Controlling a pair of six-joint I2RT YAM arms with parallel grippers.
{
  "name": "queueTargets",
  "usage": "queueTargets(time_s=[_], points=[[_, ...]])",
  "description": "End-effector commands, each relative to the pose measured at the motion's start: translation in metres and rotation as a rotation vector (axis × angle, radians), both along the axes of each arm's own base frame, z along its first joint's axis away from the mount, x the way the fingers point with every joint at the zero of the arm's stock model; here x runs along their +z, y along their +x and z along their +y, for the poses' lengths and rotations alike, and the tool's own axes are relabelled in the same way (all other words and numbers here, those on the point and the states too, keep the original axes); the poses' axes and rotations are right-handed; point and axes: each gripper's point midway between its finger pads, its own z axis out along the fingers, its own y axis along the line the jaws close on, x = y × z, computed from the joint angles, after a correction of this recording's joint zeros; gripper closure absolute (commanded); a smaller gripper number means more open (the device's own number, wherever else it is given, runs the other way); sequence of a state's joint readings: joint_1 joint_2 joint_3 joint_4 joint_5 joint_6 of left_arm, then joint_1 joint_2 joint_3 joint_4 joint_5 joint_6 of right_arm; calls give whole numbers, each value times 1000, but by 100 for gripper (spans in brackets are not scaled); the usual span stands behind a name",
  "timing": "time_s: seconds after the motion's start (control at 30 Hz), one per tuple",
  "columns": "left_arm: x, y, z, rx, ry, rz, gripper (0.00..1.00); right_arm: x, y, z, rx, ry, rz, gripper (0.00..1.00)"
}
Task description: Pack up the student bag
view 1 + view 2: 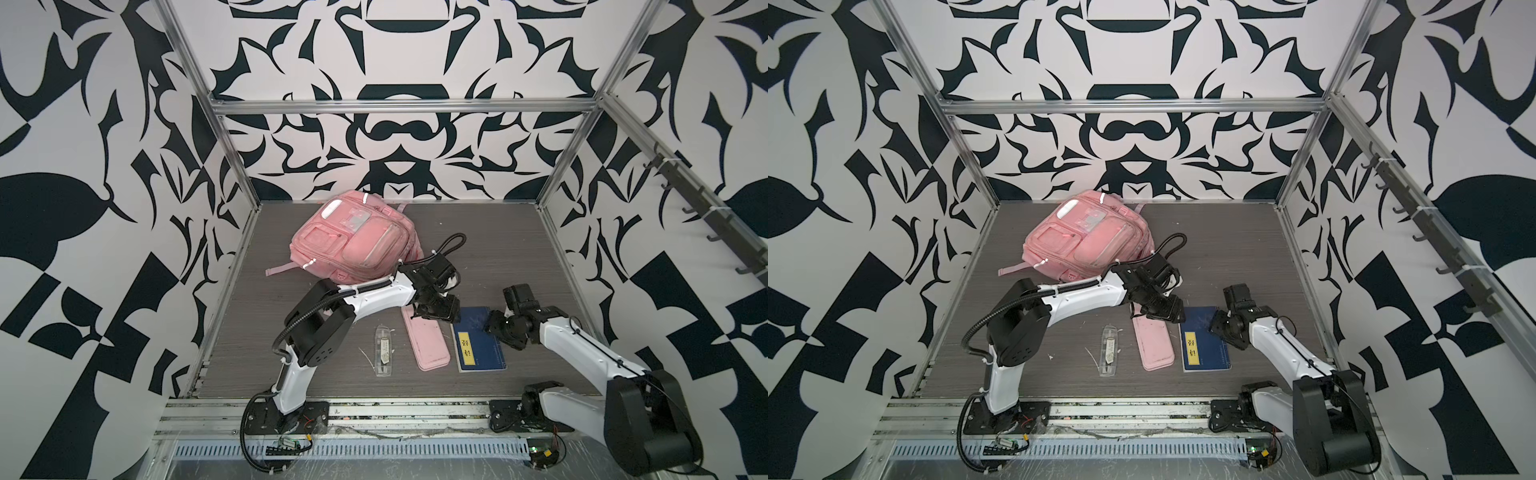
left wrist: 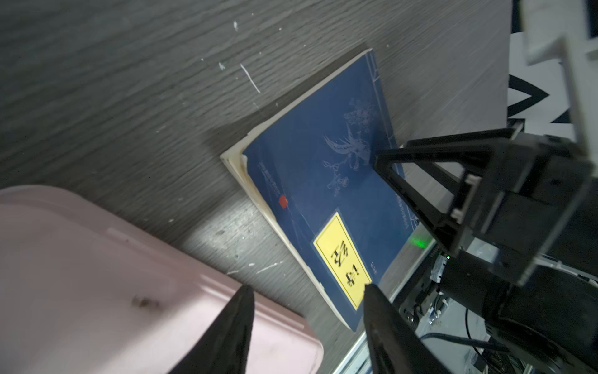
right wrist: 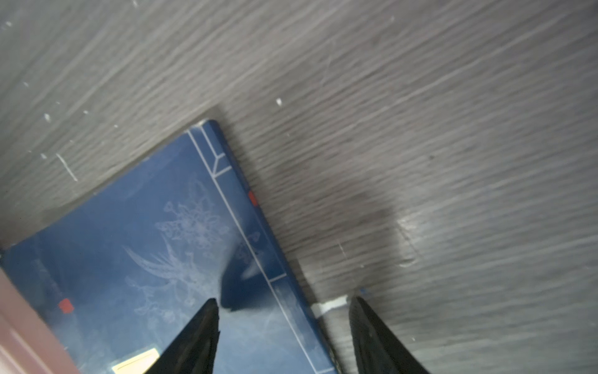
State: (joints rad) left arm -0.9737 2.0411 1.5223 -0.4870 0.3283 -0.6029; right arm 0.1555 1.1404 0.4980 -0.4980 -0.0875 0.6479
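The student bag, a soft pink backpack, lies front up at the back left of the table. A blue book with a yellow label lies near the front, beside a flat pink pencil case. My left gripper hangs open over the gap between the two, one finger above the case and one above the label. My right gripper is open and straddles the book's spine edge, holding nothing.
A clear plastic packet lies left of the pencil case. A pink strap trails from the bag toward the left. Metal frame posts and patterned walls close in the table; the arm bases stand on the front rail.
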Motion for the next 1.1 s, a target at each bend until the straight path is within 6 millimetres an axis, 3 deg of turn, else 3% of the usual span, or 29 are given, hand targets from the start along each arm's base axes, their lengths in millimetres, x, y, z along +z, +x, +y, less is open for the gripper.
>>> queueTargets(time_s=[0.0, 0.47, 0.87, 0.97, 1.07], points=[[-9, 2, -10, 5, 2, 36, 44, 0, 3, 3, -5, 30, -8, 38], [-41, 14, -32, 6, 26, 99, 59, 6, 12, 20, 69, 105, -19, 67], [-41, 79, -36, 78, -38, 110, 63, 12, 45, 42, 109, 238, -88, 65], [-40, 83, -32, 73, -25, 110, 61, 14, 49, 40, 97, 250, -94, 63], [-41, 80, -19, 71, 17, 83, 58, 14, 44, 38, 104, 242, -90, 55]])
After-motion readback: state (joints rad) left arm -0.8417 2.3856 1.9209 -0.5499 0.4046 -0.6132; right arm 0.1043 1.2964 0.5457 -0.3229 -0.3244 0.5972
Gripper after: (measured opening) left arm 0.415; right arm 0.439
